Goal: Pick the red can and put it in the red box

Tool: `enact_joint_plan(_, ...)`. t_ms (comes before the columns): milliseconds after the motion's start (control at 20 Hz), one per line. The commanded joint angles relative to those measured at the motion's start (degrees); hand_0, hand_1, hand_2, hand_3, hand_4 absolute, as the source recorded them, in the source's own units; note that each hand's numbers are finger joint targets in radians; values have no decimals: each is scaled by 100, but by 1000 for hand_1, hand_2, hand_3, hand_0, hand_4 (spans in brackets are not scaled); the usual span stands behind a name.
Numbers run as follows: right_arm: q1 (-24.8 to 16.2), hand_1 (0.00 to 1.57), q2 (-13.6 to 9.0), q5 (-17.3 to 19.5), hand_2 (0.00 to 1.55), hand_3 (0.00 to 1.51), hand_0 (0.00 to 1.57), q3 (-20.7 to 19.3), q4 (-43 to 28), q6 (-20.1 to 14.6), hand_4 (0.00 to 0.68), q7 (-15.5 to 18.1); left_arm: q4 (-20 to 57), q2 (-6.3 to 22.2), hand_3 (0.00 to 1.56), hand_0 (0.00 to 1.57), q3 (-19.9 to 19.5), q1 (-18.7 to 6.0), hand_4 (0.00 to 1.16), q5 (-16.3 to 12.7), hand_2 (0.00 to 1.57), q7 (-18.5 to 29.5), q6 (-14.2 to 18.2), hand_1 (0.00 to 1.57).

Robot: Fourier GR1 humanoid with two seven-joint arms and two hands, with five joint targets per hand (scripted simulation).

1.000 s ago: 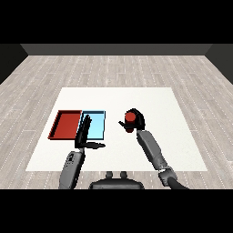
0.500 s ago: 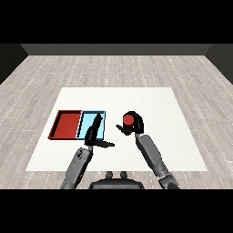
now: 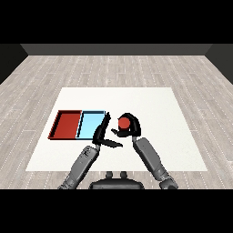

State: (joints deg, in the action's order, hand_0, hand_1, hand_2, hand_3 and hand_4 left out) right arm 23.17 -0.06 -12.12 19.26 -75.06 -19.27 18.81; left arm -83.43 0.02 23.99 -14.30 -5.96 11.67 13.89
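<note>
The red can [image 3: 124,122] sits in the curl of my right hand [image 3: 131,127], near the middle of the white table [image 3: 154,109], just right of the trays. The red tray [image 3: 66,124] lies at the left, with the light blue tray [image 3: 91,124] beside it on the right. My left hand [image 3: 103,134] is open, fingers straight and pointing up along the blue tray's right edge, thumb spread toward the can. It holds nothing.
Both grey forearms come in from the lower edge and angle inward, staying well apart. Bare white tabletop extends to the right and behind the trays. A wooden floor surrounds the table.
My right hand has carried the red can leftward toward the trays. My left hand has shifted right, off the blue tray to its right edge, closing the gap with the right hand.
</note>
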Motion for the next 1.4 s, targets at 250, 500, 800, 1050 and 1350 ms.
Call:
enact_joint_plan(250, 277, 1413, 5, -322, 1432, 1405, 1413, 613, 281, -288, 617, 219, 298, -2, 0, 0, -231, -380, 0, 1, 0, -204, -8, 0)
enact_joint_plan(500, 376, 1432, 5, -356, 1438, 1403, 1432, 681, -246, -517, 599, -125, 735, -1, 0, 0, 134, -495, 0, -82, 0, -83, 268, 0)
enact_joint_plan(800, 412, 1443, 5, -538, 1426, 1383, 1443, 689, 18, -367, 609, 171, 941, -2, 0, 0, 550, -876, 0, -364, 0, -60, 684, 0)
enact_joint_plan(1050, 492, 1459, 5, -749, 1445, 1395, 1459, 1230, -166, -768, 588, 125, 1020, 0, 0, 0, 450, -980, 0, -343, 0, -96, 518, 0)
enact_joint_plan(1350, 577, 1486, 2, -553, 1461, 1406, 1486, 1297, -499, -1006, 504, -108, 1053, 5, 0, 0, 1018, -759, 429, -122, 0, -27, 1499, 0)
